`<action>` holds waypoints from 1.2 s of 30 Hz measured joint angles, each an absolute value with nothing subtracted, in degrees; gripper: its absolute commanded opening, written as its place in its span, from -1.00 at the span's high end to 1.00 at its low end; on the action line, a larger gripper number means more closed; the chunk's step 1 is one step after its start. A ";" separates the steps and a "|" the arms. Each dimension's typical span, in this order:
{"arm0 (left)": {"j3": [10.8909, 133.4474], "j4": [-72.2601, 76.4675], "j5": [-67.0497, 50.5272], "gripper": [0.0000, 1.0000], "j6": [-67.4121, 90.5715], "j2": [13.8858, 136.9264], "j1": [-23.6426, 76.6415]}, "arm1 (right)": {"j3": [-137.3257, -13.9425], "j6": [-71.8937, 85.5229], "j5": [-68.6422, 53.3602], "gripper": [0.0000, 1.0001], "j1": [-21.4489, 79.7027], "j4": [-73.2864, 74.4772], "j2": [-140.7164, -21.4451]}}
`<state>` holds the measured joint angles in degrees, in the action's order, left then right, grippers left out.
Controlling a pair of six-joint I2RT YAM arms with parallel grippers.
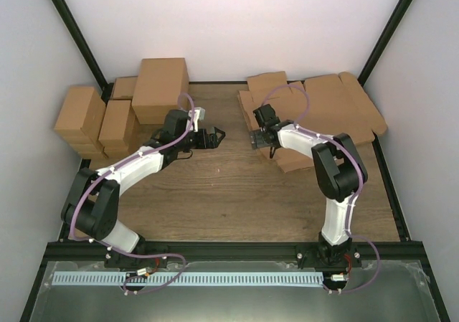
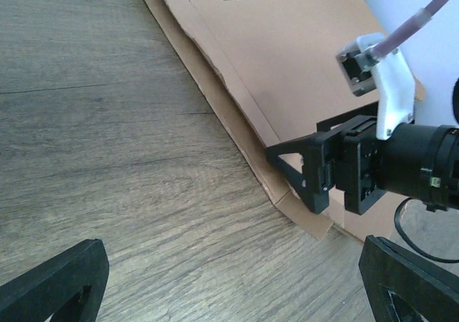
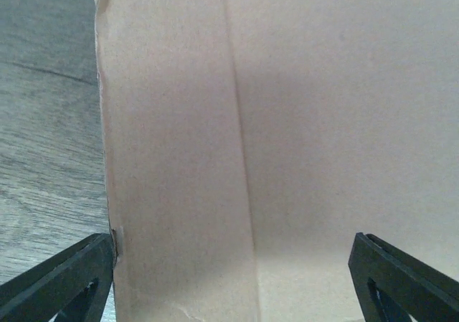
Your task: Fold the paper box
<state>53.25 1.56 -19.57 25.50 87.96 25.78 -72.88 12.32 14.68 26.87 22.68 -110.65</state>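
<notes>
on the far right of the table (image 1: 229,193), the paper box (image 1: 337,103) lay flat under the right gripper (image 1: 259,140), fingers wide. the left gripper (image 1: 214,135) hung nearby, equally spread. a careless pinch risked dragging the sheet beneath (image 2: 244,121) along.

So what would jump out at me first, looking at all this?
Probably the flat, unfolded paper box spread over the far right of the wooden table, with the right hand open over its near-left edge. The left hand hangs open above bare wood mid-table. A stack of folded brown cartons fills the far left corner.
</notes>
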 measured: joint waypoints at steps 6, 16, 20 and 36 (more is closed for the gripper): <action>53.25 1.58 -19.57 -0.98 25.52 87.96 25.78 | -72.55 12.71 16.32 -0.34 26.74 22.90 -108.42; 53.25 1.56 -19.59 -0.98 25.52 87.96 25.78 | -72.55 13.93 23.46 0.04 27.59 24.18 -107.50; 53.25 1.58 -19.64 -0.98 25.52 87.96 25.78 | -72.47 15.31 28.12 0.06 27.57 27.03 -107.68; 53.25 1.50 -19.73 -0.98 25.50 87.94 25.78 | -71.13 13.89 19.35 0.79 27.57 26.59 -108.12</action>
<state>53.25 1.50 -19.73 25.50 87.94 25.78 -71.13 13.89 19.35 27.57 26.59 -108.12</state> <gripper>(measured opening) 0.991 0.131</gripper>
